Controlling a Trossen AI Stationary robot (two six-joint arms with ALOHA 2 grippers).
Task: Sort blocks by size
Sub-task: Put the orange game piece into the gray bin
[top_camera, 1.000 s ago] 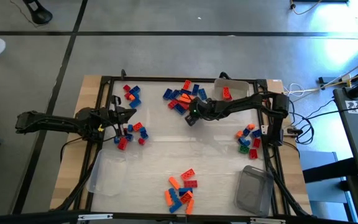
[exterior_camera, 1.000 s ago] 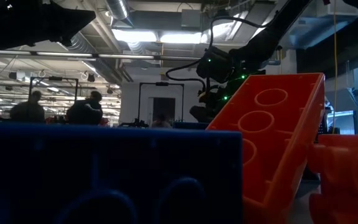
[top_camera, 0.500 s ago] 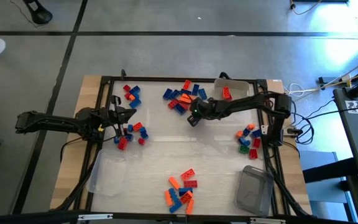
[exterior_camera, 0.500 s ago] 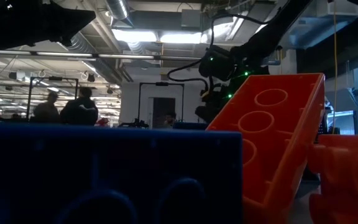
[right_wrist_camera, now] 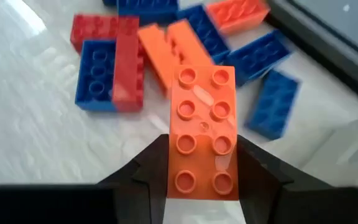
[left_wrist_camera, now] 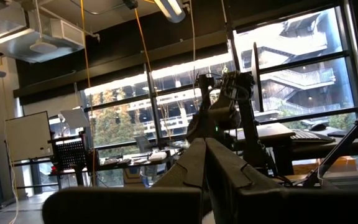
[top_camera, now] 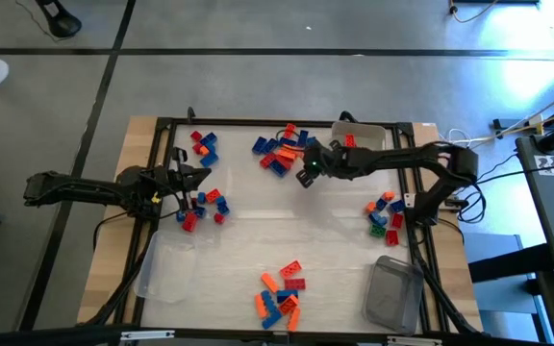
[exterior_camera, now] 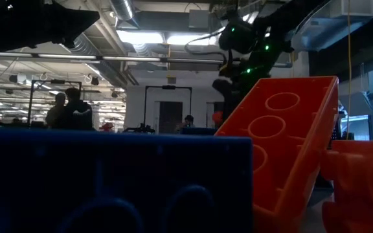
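Blocks lie in several piles on the white table. Over the far-middle pile point(top_camera: 277, 151) my right gripper point(top_camera: 308, 175) is raised and shut on an orange two-by-four block point(right_wrist_camera: 202, 127). Below it in the right wrist view lie blue, red and orange blocks point(right_wrist_camera: 114, 68). In the low view the right gripper point(exterior_camera: 228, 97) hangs high behind a big orange block point(exterior_camera: 283, 142). My left gripper point(top_camera: 198, 179) waits at the table's left side, above a small pile point(top_camera: 202, 206). It is shut and empty, its fingers point(left_wrist_camera: 205, 163) together. My right gripper pinches the orange block between its two fingers, by its two long sides point(right_wrist_camera: 174, 177) at the end nearer the wrist. The fingers slant down from the table's right side and lie across the block. The block is lifted clear of the pile, studs toward the camera.
A clear tub point(top_camera: 365, 140) with a red block stands at the far right, beside the right arm. Another clear tub point(top_camera: 166, 271) is near left, a grey one point(top_camera: 392, 294) near right. More block piles lie far left point(top_camera: 202, 146), right point(top_camera: 385, 213) and near middle point(top_camera: 279, 294).
My right gripper has risen from the far-middle pile and drifted a little toward the table's right and far side, staying shut on the orange block, which is now lifted clear. People in the room behind have walked on.
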